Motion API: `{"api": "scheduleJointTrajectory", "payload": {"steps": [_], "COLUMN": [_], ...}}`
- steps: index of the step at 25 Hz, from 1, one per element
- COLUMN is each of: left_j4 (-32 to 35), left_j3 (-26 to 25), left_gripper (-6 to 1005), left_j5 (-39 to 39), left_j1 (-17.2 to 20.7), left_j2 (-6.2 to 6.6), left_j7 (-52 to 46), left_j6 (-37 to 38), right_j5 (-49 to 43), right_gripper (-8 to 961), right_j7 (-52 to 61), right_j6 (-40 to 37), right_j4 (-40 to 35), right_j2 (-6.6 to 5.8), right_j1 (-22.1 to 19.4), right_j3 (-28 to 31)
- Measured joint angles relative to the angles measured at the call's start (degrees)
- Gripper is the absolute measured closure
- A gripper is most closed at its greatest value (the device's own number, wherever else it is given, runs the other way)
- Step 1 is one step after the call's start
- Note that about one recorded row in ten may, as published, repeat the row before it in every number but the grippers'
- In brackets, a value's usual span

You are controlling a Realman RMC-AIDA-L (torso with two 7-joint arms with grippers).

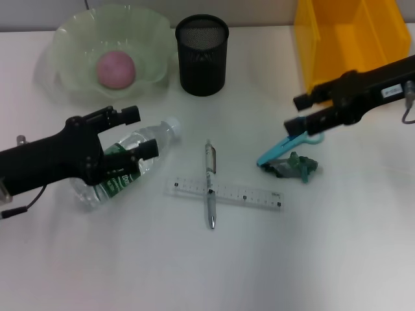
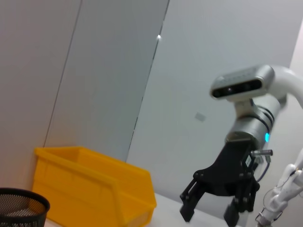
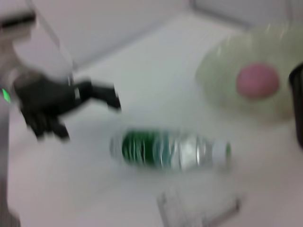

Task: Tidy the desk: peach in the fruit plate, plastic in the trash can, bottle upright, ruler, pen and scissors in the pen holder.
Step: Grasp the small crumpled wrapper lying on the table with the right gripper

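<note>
A clear bottle [image 1: 120, 175] with a green label lies on its side at the left; it also shows in the right wrist view [image 3: 170, 149]. My left gripper [image 1: 139, 133] is open just above the bottle's upper half, holding nothing. A pink peach [image 1: 116, 69] sits in the pale green fruit plate [image 1: 71, 39]. A pen [image 1: 211, 188] lies across a clear ruler [image 1: 249, 195] at the centre. Blue-handled scissors [image 1: 282, 148] touch a crumpled plastic scrap [image 1: 299, 167]. My right gripper [image 1: 298, 111] is open and empty above the scissors. The black mesh pen holder [image 1: 202, 55] stands at the back.
A yellow bin [image 1: 353, 39] stands at the back right, behind my right arm; it shows in the left wrist view [image 2: 94, 189] beside the pen holder [image 2: 19, 208]. The white table [image 1: 292, 259] stretches bare toward the front.
</note>
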Motion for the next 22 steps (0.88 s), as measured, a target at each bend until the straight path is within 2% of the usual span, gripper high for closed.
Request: {"api": "scheduleJointTrajectory", "payload": {"steps": [2, 4, 5, 6, 7, 8, 9, 10, 11, 14, 22], "left_j4": [0.04, 0.05, 0.05, 0.06, 0.06, 0.06, 0.06, 0.06, 0.06, 0.06, 0.06], "left_j3": [-0.02, 0.01, 0.01, 0.1, 0.1, 0.1, 0.36, 0.45, 0.48, 0.52, 0.54], "left_gripper": [173, 174, 175, 176, 176, 177, 177, 178, 178, 180, 185], "left_j5": [0.28, 0.67, 0.67, 0.75, 0.75, 0.75, 0.82, 0.85, 0.89, 0.9, 0.91], "left_j1": [0.25, 0.38, 0.38, 0.4, 0.4, 0.4, 0.39, 0.28, 0.22, 0.18, 0.1], "left_j2": [0.07, 0.28, 0.28, 0.4, 0.4, 0.4, 0.6, 0.67, 0.74, 0.81, 0.98], "left_j7": [0.34, 0.56, 0.56, 0.61, 0.61, 0.61, 0.63, 0.62, 0.48, 0.28, 0.11], "left_j6": [0.08, 0.12, 0.12, 0.14, 0.14, 0.14, 0.19, 0.2, 0.23, 0.3, 0.51], "right_j5": [-5.26, -12.63, -12.63, -15.83, -15.83, -18.5, -19.69, -21.26, -21.64, -21.76, -21.45], "right_gripper": [172, 172, 172, 172, 172, 173, 173, 173, 173, 172, 177], "right_j7": [0.42, 0.5, 0.5, 0.52, 0.52, 0.46, 0.34, 0.1, 0.04, 0.22, 0.08], "right_j6": [-0.42, 1.17, 1.17, 2.59, 2.59, 4.0, 4.79, 6.82, 7.66, 10.8, 16.11], "right_j4": [-0.03, -0.33, -0.33, -1.13, -1.13, -2.36, -3.12, -4.51, -4.98, -4.57, -2.01], "right_j2": [0.49, 2.31, 2.31, 3.66, 3.66, 5.2, 6.0, 7.33, 7.86, 8.17, 8.37], "right_j1": [2.32, 4.57, 4.57, 5.06, 5.06, 5.13, 5.04, 4.54, 4.19, 3.84, 3.79], "right_j3": [-2.02, -5.8, -5.8, -6.9, -6.9, -7.87, -8.38, -9.77, -10.91, -14.95, -18.24]}}
